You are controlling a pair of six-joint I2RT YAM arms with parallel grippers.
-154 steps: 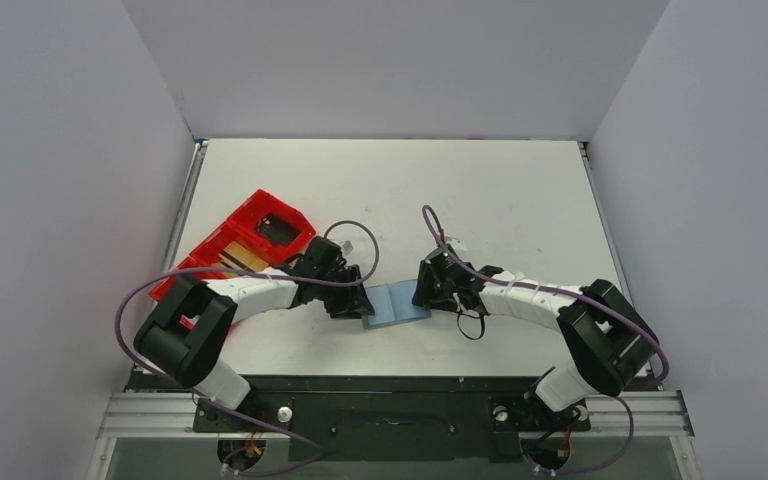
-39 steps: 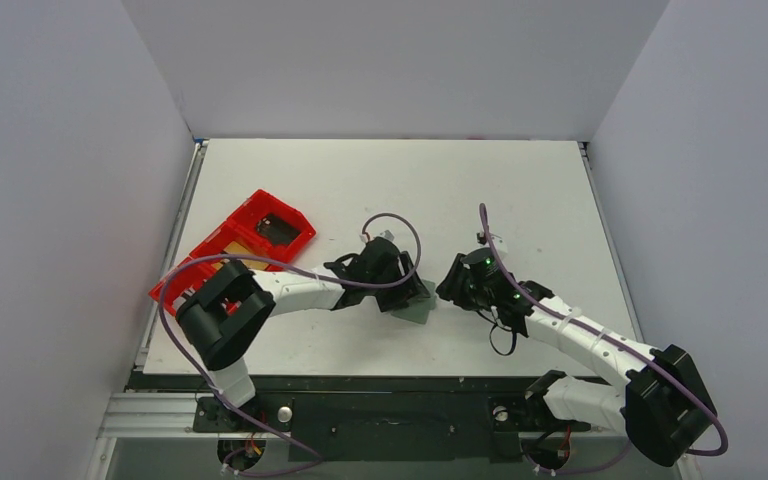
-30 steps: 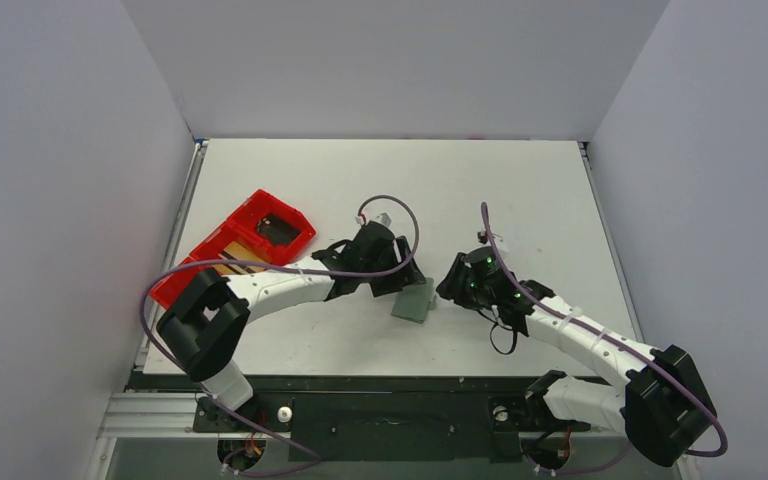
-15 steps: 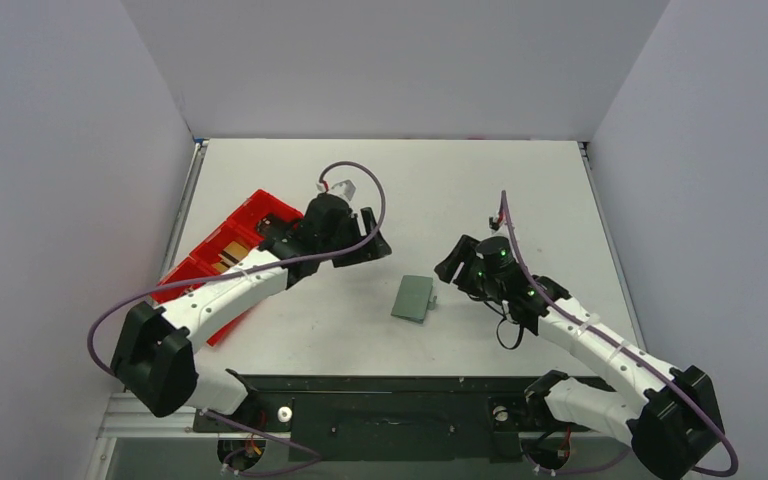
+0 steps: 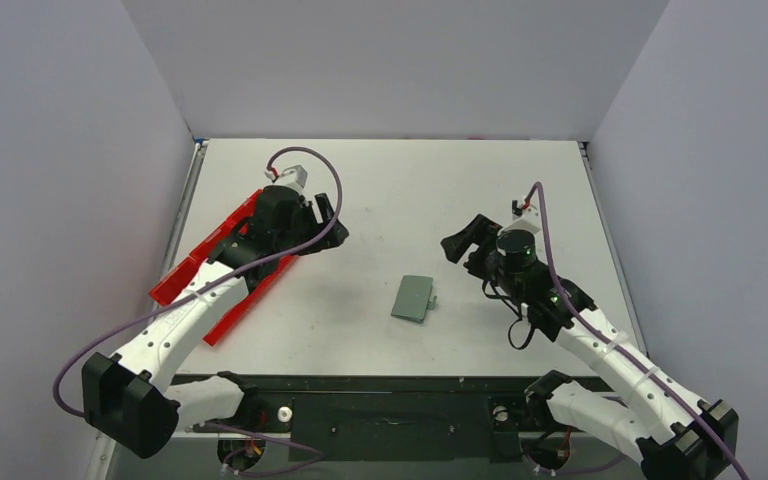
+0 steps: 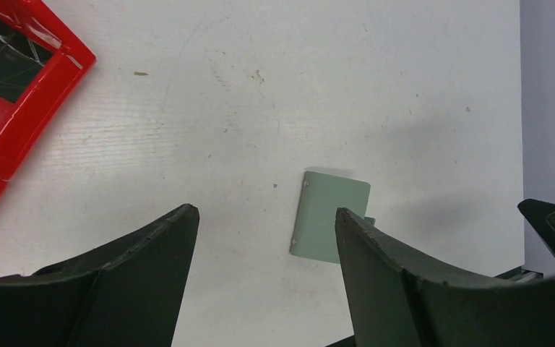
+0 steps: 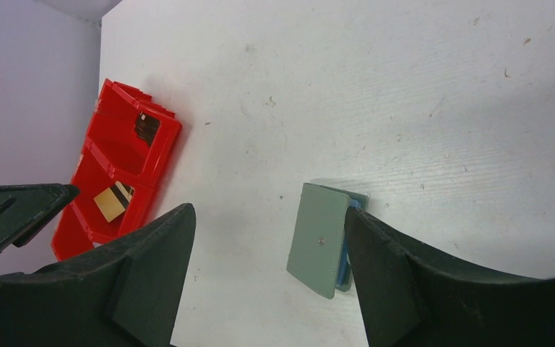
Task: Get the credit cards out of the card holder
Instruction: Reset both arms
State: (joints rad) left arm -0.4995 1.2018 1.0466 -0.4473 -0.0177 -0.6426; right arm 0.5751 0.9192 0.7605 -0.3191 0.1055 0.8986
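Observation:
The grey-green card holder (image 5: 415, 298) lies folded shut on the white table between the two arms; it also shows in the left wrist view (image 6: 329, 224) and the right wrist view (image 7: 320, 238). Its blue inside shows along its side. A tan-gold card (image 7: 113, 201) lies in the red tray. My left gripper (image 5: 327, 215) (image 6: 264, 211) is open and empty, raised near the tray, well left of the holder. My right gripper (image 5: 463, 238) (image 7: 267, 211) is open and empty, raised to the right of the holder.
The long red plastic tray (image 5: 185, 280) lies at the left, partly under my left arm; it also shows in the left wrist view (image 6: 14, 108) and the right wrist view (image 7: 126, 163). White walls enclose the table on three sides.
Both grippers have let go of the holder and drawn away, the left up and left toward the tray, the right up and right. The holder was open and is now folded shut on the table.

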